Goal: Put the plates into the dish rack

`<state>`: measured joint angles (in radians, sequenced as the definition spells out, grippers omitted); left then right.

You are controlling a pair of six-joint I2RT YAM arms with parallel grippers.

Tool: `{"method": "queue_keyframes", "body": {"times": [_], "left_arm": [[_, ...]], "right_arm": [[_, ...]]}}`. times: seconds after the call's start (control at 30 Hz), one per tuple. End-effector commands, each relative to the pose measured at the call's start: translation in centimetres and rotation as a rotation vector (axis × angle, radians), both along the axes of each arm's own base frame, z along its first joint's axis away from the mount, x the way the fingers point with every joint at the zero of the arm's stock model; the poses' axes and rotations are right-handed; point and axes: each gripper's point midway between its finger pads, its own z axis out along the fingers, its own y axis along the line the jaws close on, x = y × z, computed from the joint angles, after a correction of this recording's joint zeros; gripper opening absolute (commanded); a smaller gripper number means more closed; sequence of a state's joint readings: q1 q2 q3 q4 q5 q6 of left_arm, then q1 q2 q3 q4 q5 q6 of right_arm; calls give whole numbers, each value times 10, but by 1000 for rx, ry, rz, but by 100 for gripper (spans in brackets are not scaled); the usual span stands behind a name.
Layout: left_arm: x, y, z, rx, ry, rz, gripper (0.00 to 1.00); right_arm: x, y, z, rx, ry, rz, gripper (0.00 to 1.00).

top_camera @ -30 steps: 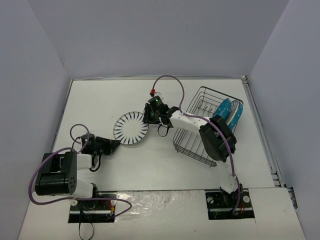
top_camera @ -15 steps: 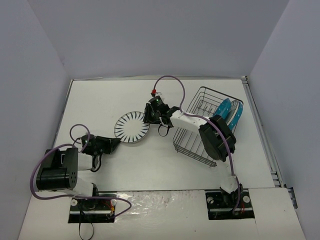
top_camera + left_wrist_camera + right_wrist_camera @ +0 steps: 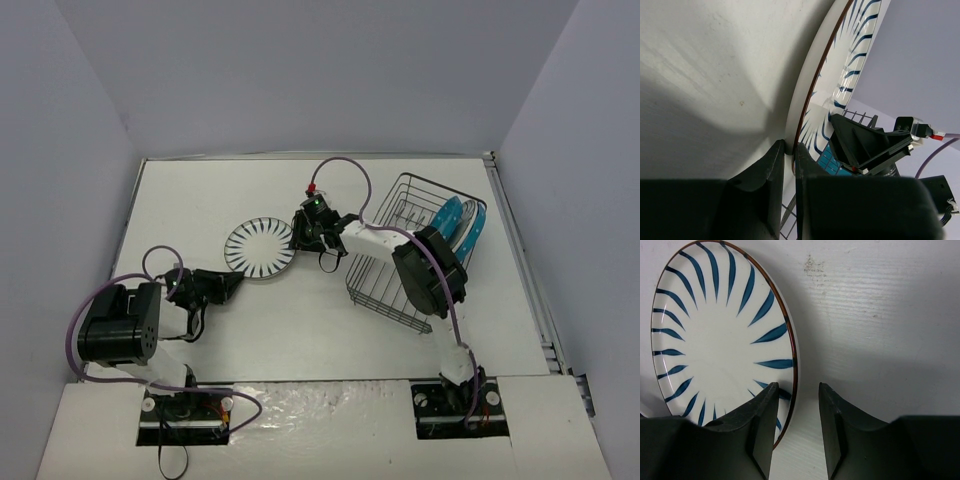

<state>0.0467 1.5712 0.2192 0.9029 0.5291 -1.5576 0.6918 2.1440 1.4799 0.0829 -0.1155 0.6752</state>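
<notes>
A white plate with dark radial stripes (image 3: 260, 248) is held slightly tilted by my left gripper, left of the black wire dish rack (image 3: 385, 296). Two teal-blue plates (image 3: 449, 217) stand on edge in the rack's right side. My right gripper (image 3: 303, 232) is open at the striped plate's right rim. In the right wrist view the right gripper (image 3: 798, 386) has one finger over the striped plate (image 3: 720, 335) and the other over bare table. My left gripper (image 3: 232, 284) is shut, and in the left wrist view the left gripper (image 3: 790, 144) has the striped plate's (image 3: 812, 85) near-left rim between its tips.
Purple cables (image 3: 345, 165) loop above the right wrist and beside the left arm's base. The right arm's white link (image 3: 375, 240) crosses the rack's left edge. Grey walls enclose the white table (image 3: 200, 200) on three sides.
The striped plate has moved a little toward the back. The left gripper followed its near rim up slightly. The right gripper moved slightly down.
</notes>
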Motion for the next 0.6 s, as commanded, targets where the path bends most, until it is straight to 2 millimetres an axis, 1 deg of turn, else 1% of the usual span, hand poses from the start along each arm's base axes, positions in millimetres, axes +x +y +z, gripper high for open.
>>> {"method": "queue_keyframes", "body": {"times": [0.0,0.17,0.27,0.43,0.57], "left_arm": [[27,-2,54,-53,-216,3,0],[29,-4,56,-76,-231,0,0],[29,-5,56,-83,-234,-3,0],[29,-8,61,-96,-248,-14,0],[30,-10,70,-111,-268,-20,0]], "right_arm": [[11,6,17,43,-21,-4,34],[11,13,13,70,-4,-1,34],[11,19,12,116,-1,4,34],[7,32,22,236,-2,12,35],[3,43,33,355,-4,20,38]]}}
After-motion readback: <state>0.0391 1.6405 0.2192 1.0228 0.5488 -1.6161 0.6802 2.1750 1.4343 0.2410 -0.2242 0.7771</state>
